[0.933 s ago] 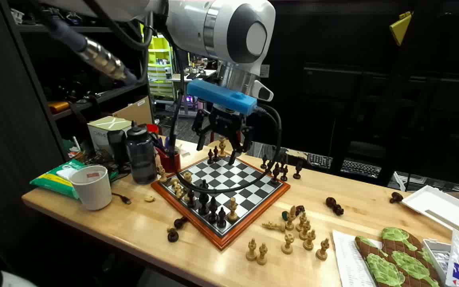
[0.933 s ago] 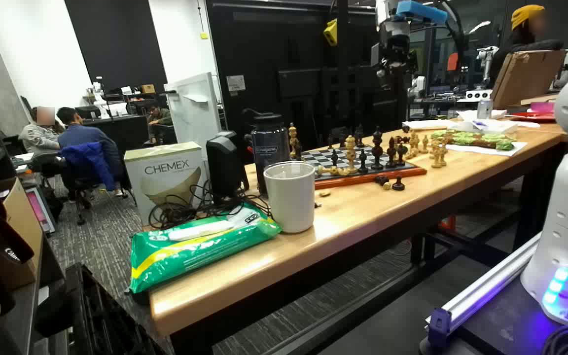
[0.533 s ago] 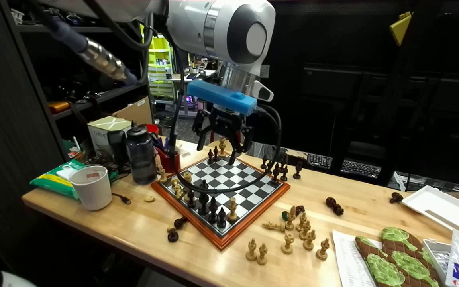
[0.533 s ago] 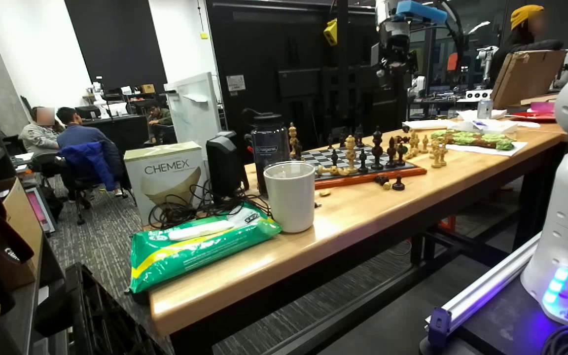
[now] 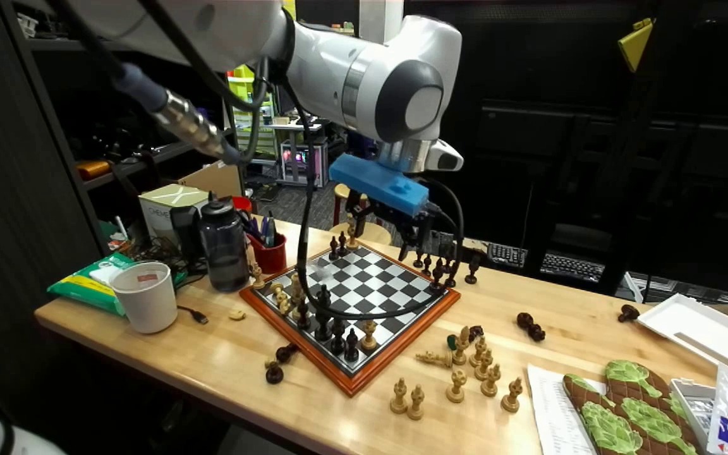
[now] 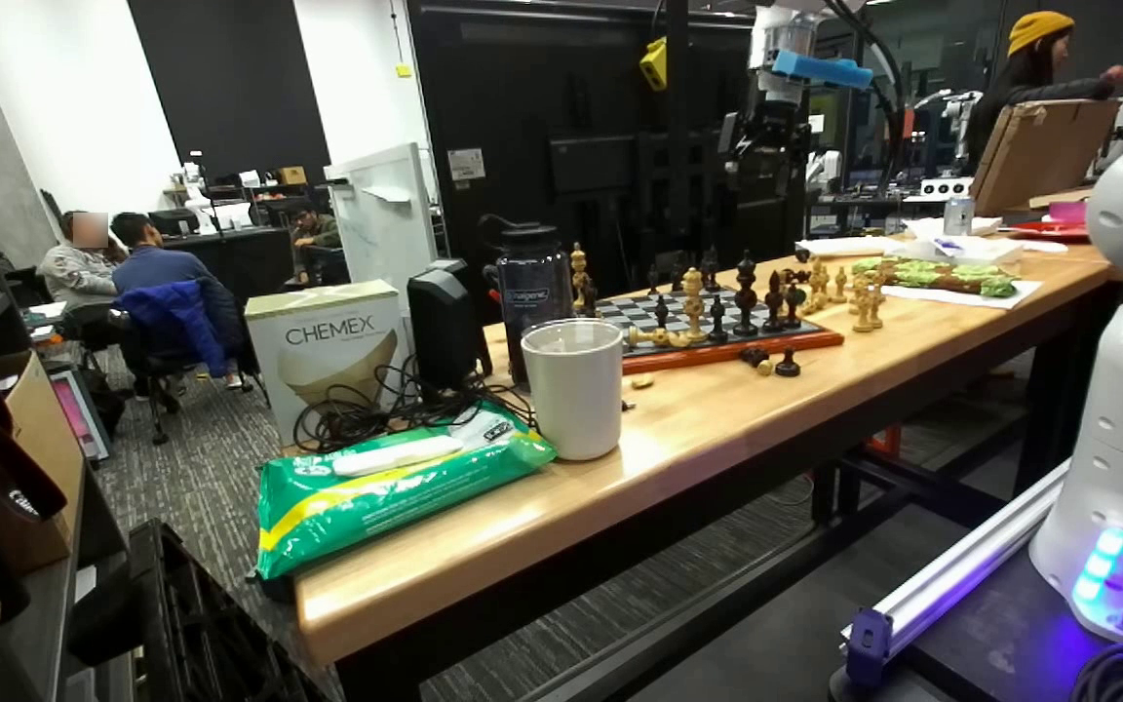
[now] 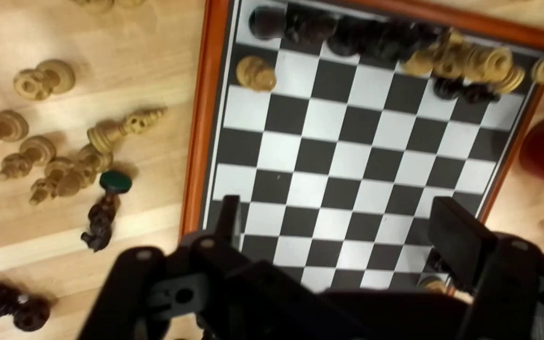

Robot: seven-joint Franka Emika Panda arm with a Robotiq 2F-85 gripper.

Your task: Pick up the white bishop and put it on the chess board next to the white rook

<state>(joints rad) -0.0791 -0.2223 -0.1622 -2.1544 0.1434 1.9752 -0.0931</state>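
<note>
The chess board (image 5: 364,278) lies on the table with its reddish-brown frame; it also fills the middle of the wrist view (image 7: 328,189). My gripper (image 7: 336,200) is open and empty above it, fingers wide apart. In an exterior view the gripper (image 5: 388,239) hangs over the board's far part. Several light wooden pieces (image 5: 455,387) stand on the table beside the board, and one lies on its side (image 5: 435,359). I cannot tell for sure which is the white bishop or the white rook. One light piece (image 5: 369,336) stands near the board's close corner.
Dark pieces (image 5: 323,321) line one board edge, with more at the far right (image 5: 438,277) and loose on the table (image 5: 531,327). A water bottle (image 5: 224,246), a white cup (image 5: 145,298) and a red pen holder (image 5: 269,254) stand left. An oven mitt (image 5: 632,404) lies right.
In an exterior view the arm and gripper have moved to the right and the arm sits lower. The gripper stays open. The pieces and the board have not moved.
</note>
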